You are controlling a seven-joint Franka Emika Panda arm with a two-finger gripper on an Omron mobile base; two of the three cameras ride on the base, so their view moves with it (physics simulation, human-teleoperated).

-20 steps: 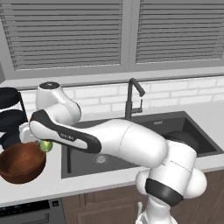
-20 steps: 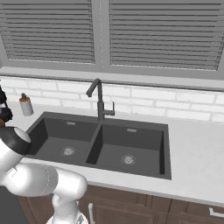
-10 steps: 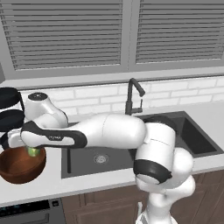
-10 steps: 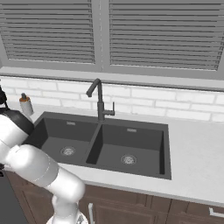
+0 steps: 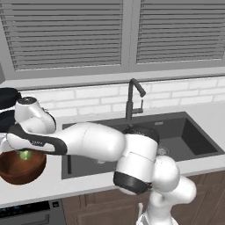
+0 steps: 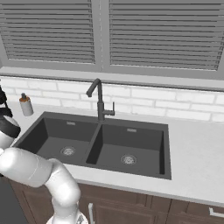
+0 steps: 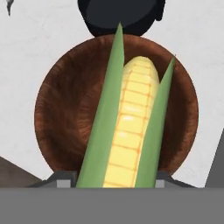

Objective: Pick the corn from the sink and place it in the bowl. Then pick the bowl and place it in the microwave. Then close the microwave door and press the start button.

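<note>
The corn (image 7: 131, 131), a yellow cob in green husk, sits between my fingers, with my gripper (image 7: 114, 180) shut on it. It hangs straight over the middle of the reddish-brown wooden bowl (image 7: 65, 118). From the left base view, the corn (image 5: 25, 154) and gripper (image 5: 24, 150) are just above the bowl (image 5: 19, 169), which stands on the counter left of the sink (image 5: 176, 136). The dark double-basin sink (image 6: 96, 146) has nothing in its basins. The microwave and its door are out of view.
Black dishes (image 5: 6, 99) are stacked on a rack right behind the bowl, and one black dish (image 7: 122, 15) touches the bowl's far rim. A tall dark faucet (image 6: 99, 100) rises behind the sink. A soap bottle (image 6: 26, 105) stands on its left.
The arm has swung left and down with the corn, from beside the bowl's right rim to directly over the bowl's middle.
</note>
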